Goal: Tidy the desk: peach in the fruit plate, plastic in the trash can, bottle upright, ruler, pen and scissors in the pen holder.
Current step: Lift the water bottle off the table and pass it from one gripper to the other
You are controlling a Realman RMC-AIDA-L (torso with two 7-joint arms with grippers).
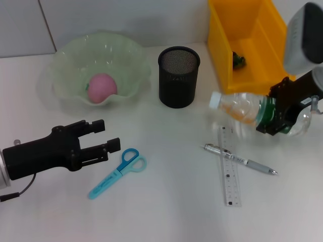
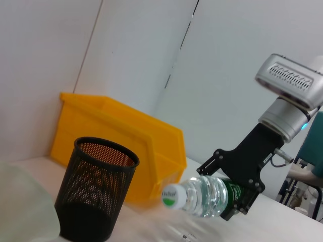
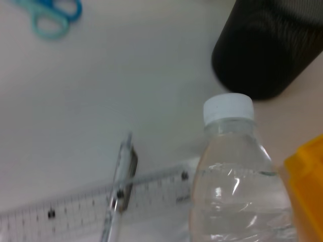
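The right gripper [image 1: 275,117] is clamping the clear water bottle [image 1: 247,109] around its green-labelled middle, its black fingers reaching down and forward from a grey arm that is entering from the robot's right. The bottle is lying tilted, its white cap [image 1: 215,100] pointing away from the gripper toward the black mesh pen holder [image 1: 178,76]. Just behind the gripper the yellow bin [image 1: 246,38] is standing, with a small dark-green scrap inside. Below the gripper, the pen [image 1: 240,160] is lying across the clear ruler [image 1: 229,166].

The left gripper [image 1: 101,137] is hovering low over the white desk [image 1: 171,201], pointing level toward the right arm, its fingers spread with nothing between them. Just beyond its fingertips the blue scissors [image 1: 118,171] are lying flat. Behind it, the pink peach [image 1: 102,86] is sitting in the pale green fruit plate [image 1: 70,63].
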